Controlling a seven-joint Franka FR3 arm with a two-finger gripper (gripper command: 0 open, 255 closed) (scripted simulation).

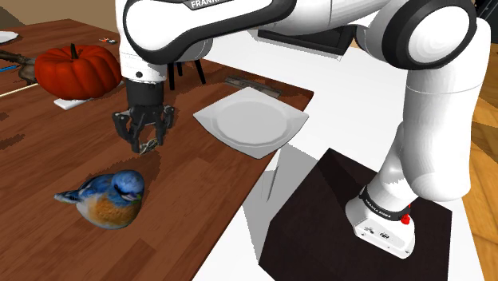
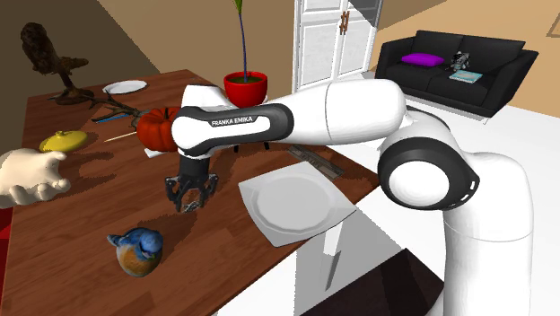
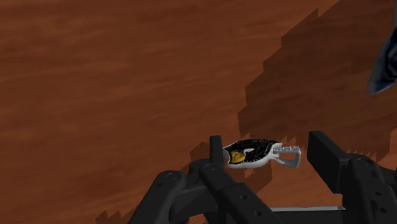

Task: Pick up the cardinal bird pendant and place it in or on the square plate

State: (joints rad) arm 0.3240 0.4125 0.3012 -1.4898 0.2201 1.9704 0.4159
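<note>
The cardinal bird pendant (image 3: 254, 153) is small, black and white with a yellow patch and a silver clasp, and lies flat on the brown wooden table. My black gripper (image 3: 268, 147) is down at the table with the pendant between its fingers. One finger (image 3: 216, 151) touches the bird end; the other finger (image 3: 324, 153) stands a little off the clasp, so the gripper is open and narrow. From the shoulder view the gripper (image 1: 147, 142) hangs over the pendant (image 1: 148, 146), to the left of the white square plate (image 1: 251, 120). The second exterior view has the plate (image 2: 296, 205) right of the gripper (image 2: 190, 203).
A blue and orange bird figurine (image 1: 104, 194) sits close in front of the gripper. An orange pumpkin (image 1: 76, 70) stands behind it. A red plant pot (image 2: 245, 88), a yellow object (image 2: 63, 140) and a white hand figure (image 2: 27, 175) stand farther off. The plate lies near the table's edge.
</note>
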